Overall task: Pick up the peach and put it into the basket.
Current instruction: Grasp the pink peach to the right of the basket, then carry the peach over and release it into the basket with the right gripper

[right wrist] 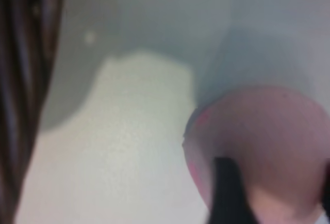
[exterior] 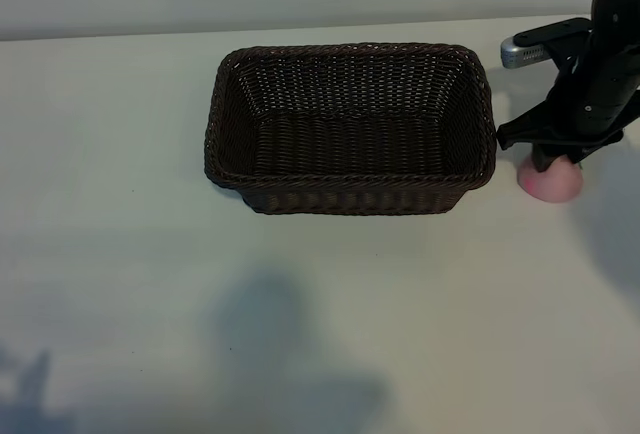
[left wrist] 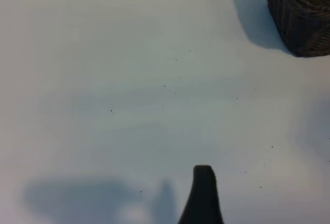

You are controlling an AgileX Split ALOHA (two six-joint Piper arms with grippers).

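Observation:
The peach [exterior: 550,184], pale pink, rests on the white table just right of the dark-brown wicker basket [exterior: 350,194]. My right gripper [exterior: 550,159] comes down on it from above, and the arm hides its top. In the right wrist view the peach [right wrist: 268,131] lies beneath the gripper's [right wrist: 276,193] dark fingers [right wrist: 227,193]. The basket's wall [right wrist: 20,79] stands close beside it. My left gripper [left wrist: 165,219] hangs over bare table away from the basket's corner [left wrist: 301,17]. Only one of its fingers [left wrist: 203,195] shows, with nothing in it.
The basket has nothing in it. The arm's shadows fall on the table's front part [exterior: 290,354]. The table's back edge [exterior: 300,29] runs just behind the basket.

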